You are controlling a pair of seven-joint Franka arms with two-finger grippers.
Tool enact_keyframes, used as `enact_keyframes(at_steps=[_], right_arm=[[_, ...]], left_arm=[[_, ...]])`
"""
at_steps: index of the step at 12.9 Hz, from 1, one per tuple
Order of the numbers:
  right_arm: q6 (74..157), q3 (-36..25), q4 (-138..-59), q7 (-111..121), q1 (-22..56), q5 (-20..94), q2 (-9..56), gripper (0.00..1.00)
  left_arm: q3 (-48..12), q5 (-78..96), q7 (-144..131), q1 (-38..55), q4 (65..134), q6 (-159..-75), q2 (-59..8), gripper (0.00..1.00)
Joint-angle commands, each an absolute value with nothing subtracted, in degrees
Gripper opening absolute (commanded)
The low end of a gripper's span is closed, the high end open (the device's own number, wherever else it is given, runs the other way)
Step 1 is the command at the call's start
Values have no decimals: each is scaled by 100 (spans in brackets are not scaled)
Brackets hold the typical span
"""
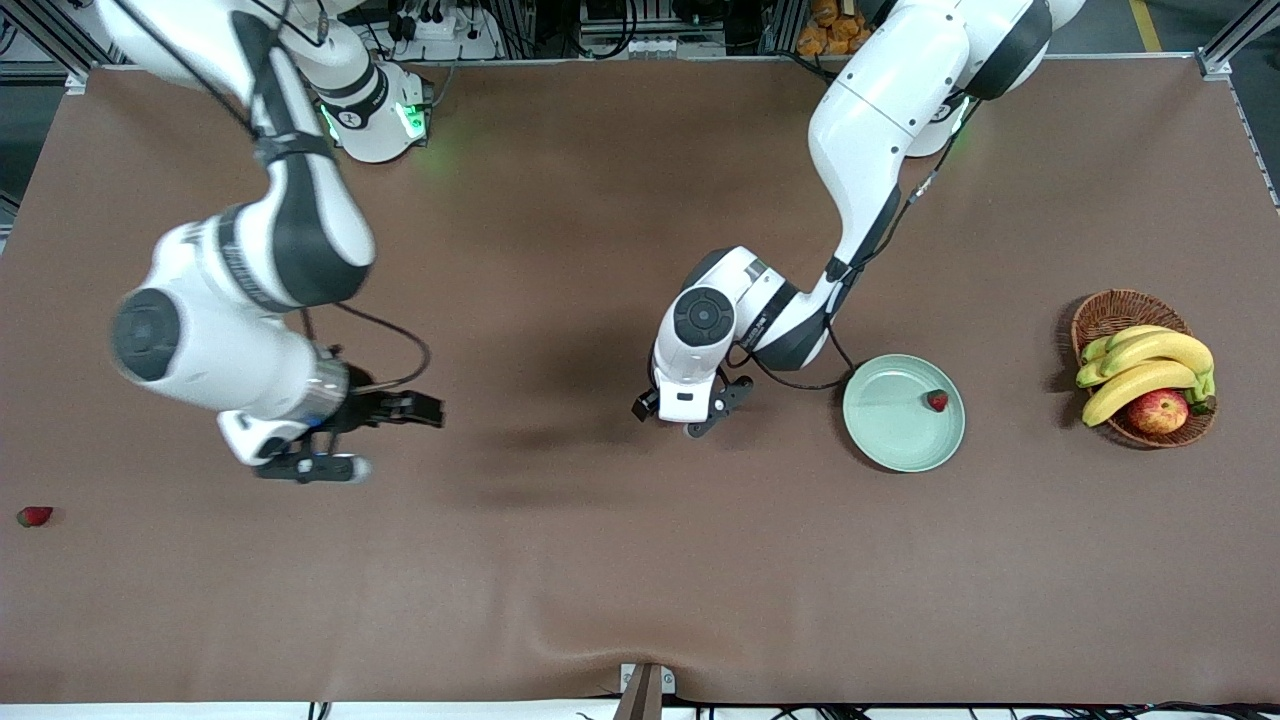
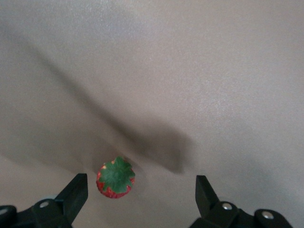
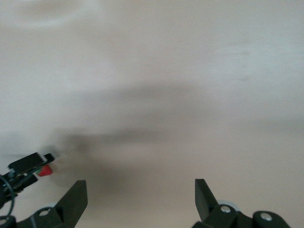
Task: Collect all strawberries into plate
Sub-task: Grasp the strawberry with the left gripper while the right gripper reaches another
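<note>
We are seeing one strawberry (image 1: pixel 937 400) lying in the plate (image 1: pixel 893 433), another (image 1: pixel 34 516) sitting at the brown tabletop (image 1: pixel 600 560) edge, a third (image 2: pixel 116 177) under the left gripper (image 1: pixel 690 415) beside the plate. Right gripper (image 1: pixel 350 438) is hovering well apart from the plate. Both jaws are released, empty.

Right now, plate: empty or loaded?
Loaded: one strawberry lies in the plate, near its rim toward the basket.

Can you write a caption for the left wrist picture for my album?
Open left pincer hanging over a strawberry on the brown table.
</note>
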State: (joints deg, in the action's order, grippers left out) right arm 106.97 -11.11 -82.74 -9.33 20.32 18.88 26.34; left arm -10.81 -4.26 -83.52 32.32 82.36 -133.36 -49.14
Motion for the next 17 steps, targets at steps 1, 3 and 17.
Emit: enact_keyframes(at_steps=[1, 3, 17], right_arm=[[10582, -1037, -8490, -346, 1217, 1916, 2513, 100], [10582, -1037, -8473, 155, 636, 1759, 2557, 100], [13242, -1028, -8376, 4278, -1633, 817, 4051, 100]], left_arm=[[-1011, -676, -8297, 3270, 8112, -13210, -4939, 88], [-1011, -852, -8271, 3278, 8121, -12939, -4939, 73], [-1011, -993, -8262, 3305, 8112, -12700, -4721, 0]])
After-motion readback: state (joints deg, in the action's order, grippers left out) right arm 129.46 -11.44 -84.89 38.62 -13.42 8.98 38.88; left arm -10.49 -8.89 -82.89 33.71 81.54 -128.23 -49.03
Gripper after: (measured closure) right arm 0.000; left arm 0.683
